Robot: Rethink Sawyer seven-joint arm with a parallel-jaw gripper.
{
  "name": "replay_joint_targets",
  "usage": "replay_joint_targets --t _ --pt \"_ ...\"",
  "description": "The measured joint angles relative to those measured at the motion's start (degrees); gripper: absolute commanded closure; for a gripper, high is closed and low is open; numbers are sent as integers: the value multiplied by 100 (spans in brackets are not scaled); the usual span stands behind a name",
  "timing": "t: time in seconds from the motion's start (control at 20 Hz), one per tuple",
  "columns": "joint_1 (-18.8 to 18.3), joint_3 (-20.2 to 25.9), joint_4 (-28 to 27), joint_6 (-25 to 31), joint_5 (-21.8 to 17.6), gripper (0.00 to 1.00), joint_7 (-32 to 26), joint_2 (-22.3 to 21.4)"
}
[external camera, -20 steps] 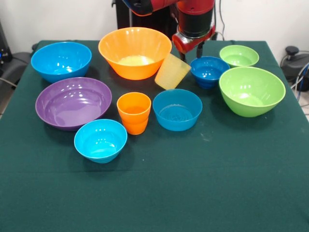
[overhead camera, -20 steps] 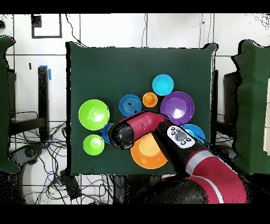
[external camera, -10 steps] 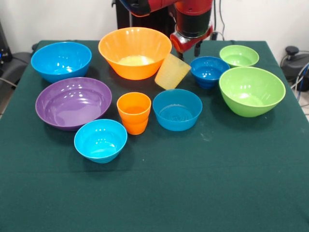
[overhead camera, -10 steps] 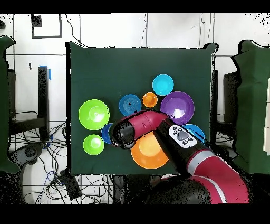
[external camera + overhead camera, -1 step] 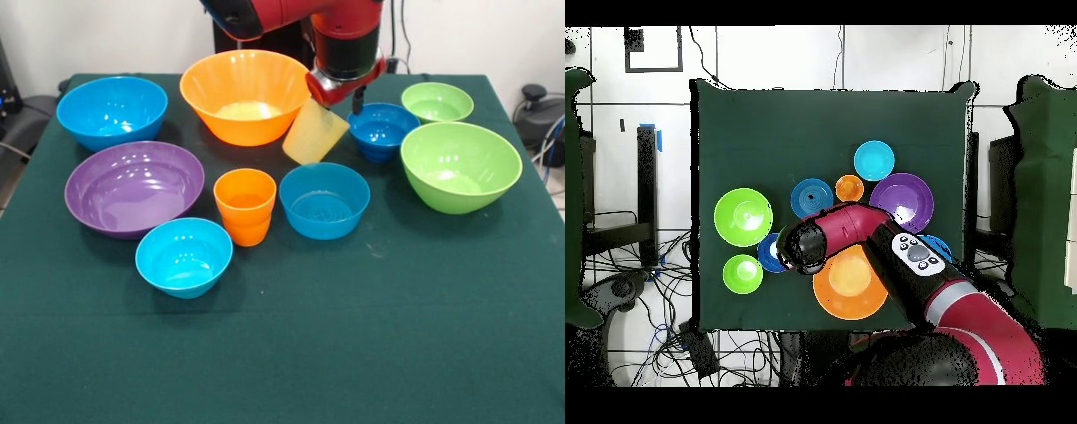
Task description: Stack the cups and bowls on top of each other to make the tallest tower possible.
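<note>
1. The pale yellow cup (image 5: 314, 132) leans tilted on the desk (image 5: 371, 344), between the large orange bowl (image 5: 246, 95) and the dark blue bowl (image 5: 382, 130), its top edge under the arm's end.
2. The orange cup (image 5: 245, 206) stands upright beside a light blue bowl (image 5: 324, 200).
3. The red arm (image 5: 349, 40) comes down from above, wrist vertical, directly over the yellow cup.
4. The gripper (image 5: 340, 99) sits at the cup's rim; its jaws are wide open.
</note>
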Motion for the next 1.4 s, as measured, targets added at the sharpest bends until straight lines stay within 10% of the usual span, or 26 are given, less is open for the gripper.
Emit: replay_joint_targets --t 1.2,1.25,1.4 --pt "-153 308 -406 245 -1 0 0 169" --pt "-202 370 -453 416 0 100 0 169" --pt "-246 412 -457 487 0 100 0 167"
